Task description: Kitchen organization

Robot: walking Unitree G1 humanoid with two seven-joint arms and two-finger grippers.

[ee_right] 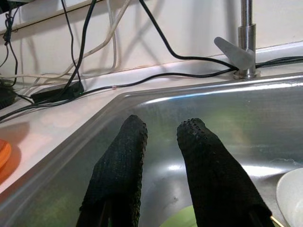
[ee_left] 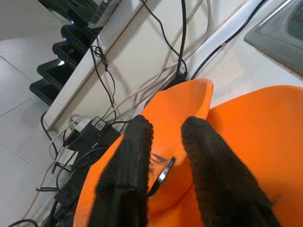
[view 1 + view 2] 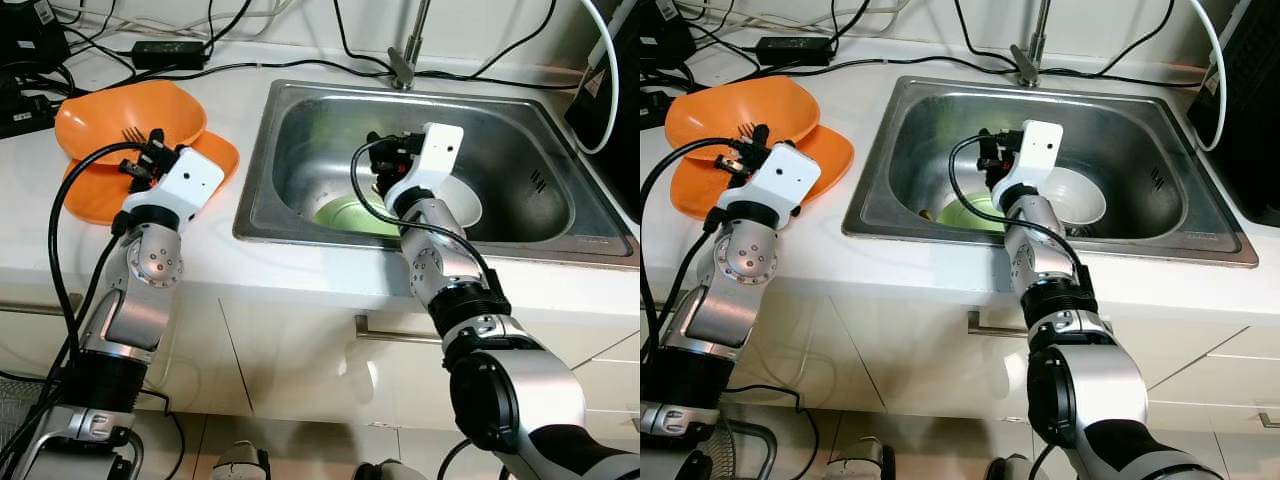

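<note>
left eye view: a steel sink [image 3: 300, 120] is set in a white counter [image 3: 230, 90]. a white bowl [image 3: 462, 203] and a green plate [image 3: 352, 213] are seen in the basin, the plate just beside the bowl toward the robot's left. the right gripper [image 3: 377, 160] is held over the basin above the plate; its finger gap cannot be told here. two orange bowls [image 3: 130, 115] are stacked on the counter left of the sink, the upper one tilted on the lower. a fork [image 3: 133, 135] is seen in the upper bowl. the left gripper [image 3: 140, 160] is placed over the bowls at the fork. black cables [image 3: 250, 66] and a power brick [image 3: 168, 52] are laid along the back of the counter. a faucet [image 3: 408, 45] is fixed behind the sink.

right eye view: same layout is shown; white cupboard fronts [image 3: 900, 350] are seen under the counter.

left wrist view: the left gripper's two black fingers [image 2: 128, 165] are held narrowly apart, and a metal piece, probably the fork, is seen between them, over the upper orange bowl. contact with the pads cannot be told. the lower bowl is seen beyond, with cables against the wall.

right wrist view: the right gripper's fingers [image 1: 118, 165] are held narrowly apart with nothing between them, pointed into the sink. the green plate's edge is seen below them, the white bowl's rim off to one side. the faucet base and cables are seen on the ledge behind.
</note>
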